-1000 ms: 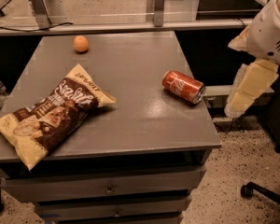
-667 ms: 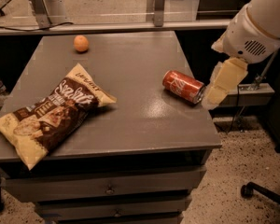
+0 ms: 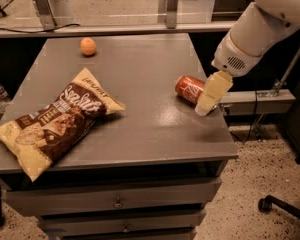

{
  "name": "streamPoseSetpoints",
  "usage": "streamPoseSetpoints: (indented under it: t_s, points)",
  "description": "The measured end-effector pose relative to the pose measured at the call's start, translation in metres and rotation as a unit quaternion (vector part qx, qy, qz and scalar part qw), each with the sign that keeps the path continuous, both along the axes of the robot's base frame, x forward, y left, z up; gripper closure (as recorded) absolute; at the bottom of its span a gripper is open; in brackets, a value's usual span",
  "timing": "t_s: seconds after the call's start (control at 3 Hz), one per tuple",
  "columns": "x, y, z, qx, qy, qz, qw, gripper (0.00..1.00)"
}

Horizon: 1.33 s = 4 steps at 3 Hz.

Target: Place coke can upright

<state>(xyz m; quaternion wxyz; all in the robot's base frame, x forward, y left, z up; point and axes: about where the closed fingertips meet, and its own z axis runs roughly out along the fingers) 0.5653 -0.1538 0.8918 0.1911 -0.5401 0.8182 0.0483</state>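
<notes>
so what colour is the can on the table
Red-orange with white lettering: the coke can, lying next to the gripper. Camera view.

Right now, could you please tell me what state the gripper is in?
Gripper: at the right end of the can lying on the table; open or closed cannot be told.

Chip bag (image 3: 60,121): white script reads "Sea Salt"; smaller print illegible; coke can (image 3: 189,88): lettering unreadable; gripper (image 3: 205,106) against the can's right end.

Grey drawered table (image 3: 150,129) on speckled floor (image 3: 272,171) — dim room.
</notes>
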Motion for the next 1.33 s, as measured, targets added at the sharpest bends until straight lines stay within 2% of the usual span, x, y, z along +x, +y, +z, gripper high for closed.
streamPoseSetpoints:
  t_s: [0.33, 0.67, 1.33]
  points:
    - [0.024, 0.002, -0.030, 0.003, 0.021, -0.027, 0.9994, 0.00]
    - [0.048, -0.004, -0.046, 0.000, 0.036, -0.053, 0.9980, 0.00]
    - [0.084, 0.003, -0.050, -0.007, 0.068, -0.082, 0.9943, 0.00]
